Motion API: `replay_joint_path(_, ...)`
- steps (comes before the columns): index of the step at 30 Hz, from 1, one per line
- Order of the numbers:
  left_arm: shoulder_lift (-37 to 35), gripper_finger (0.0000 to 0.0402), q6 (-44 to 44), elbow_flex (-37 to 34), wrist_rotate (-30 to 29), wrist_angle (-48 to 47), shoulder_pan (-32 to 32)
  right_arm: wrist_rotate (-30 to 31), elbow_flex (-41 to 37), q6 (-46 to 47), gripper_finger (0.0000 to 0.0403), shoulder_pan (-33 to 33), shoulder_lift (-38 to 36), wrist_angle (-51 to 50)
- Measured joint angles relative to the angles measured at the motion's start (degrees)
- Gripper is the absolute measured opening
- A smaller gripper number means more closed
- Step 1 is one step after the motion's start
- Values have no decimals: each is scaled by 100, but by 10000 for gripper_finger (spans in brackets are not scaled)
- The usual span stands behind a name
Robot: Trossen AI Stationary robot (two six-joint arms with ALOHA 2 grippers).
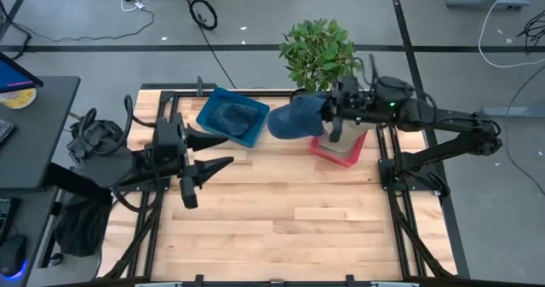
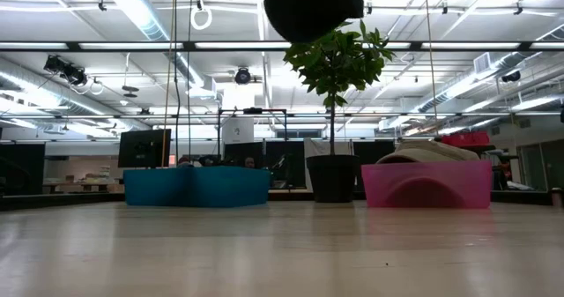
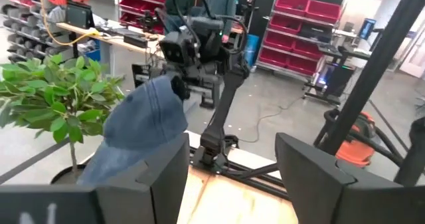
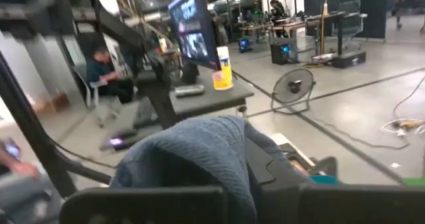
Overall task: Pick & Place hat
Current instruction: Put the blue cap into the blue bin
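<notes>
One blue hat (image 1: 295,118) hangs from the right gripper (image 1: 330,110) (apparently pinched).

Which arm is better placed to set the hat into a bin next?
The right. Its claw is shut on the blue hat, held up between the blue bin and pink bin. The left claw is open and empty, nearer the table's middle.

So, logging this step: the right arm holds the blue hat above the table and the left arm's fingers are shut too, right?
Not quite. The left arm's fingers are open and empty, as the high view shows. The right arm's fingers do hold the blue hat above the table.
</notes>
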Motion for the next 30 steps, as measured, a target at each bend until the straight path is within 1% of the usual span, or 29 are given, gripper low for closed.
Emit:
replay_joint_path(2, 0, 223, 9, 0, 3, 4, 66, 0, -2, -304, 1, 41, 142, 34)
replay_joint_path(8, 0, 220, 11, 0, 7, 287, 194, -39, -2, -1746, 1, 382, 756, 513)
replay_joint_path(10, 0, 220, 16, 0, 15, 334, 204, 190, -2, -1978, 1, 464, 935, 631)
replay_joint_path(14, 0, 220, 13, 0, 2, 382, 248, 901, 0, -2015, 1, 473, 1235, 754)
replay_joint_path(17, 0, 220, 13, 0, -11, 387, 267, 1170, -2, -2015, 1, 376, 1478, 994)
replay_joint_path(23, 17, 220, 14, 0, -4, 584, 504, 1180, -1, -2077, 1, 168, 1966, 1503)
replay_joint_path(27, 15, 220, 22, 0, 129, 919, 707, 1234, -2, -2149, 1, -3, 2216, 1573)
replay_joint_path(30, 17, 220, 24, 0, 225, 928, 809, 1269, -2, -2113, 1, -155, 2396, 1637)
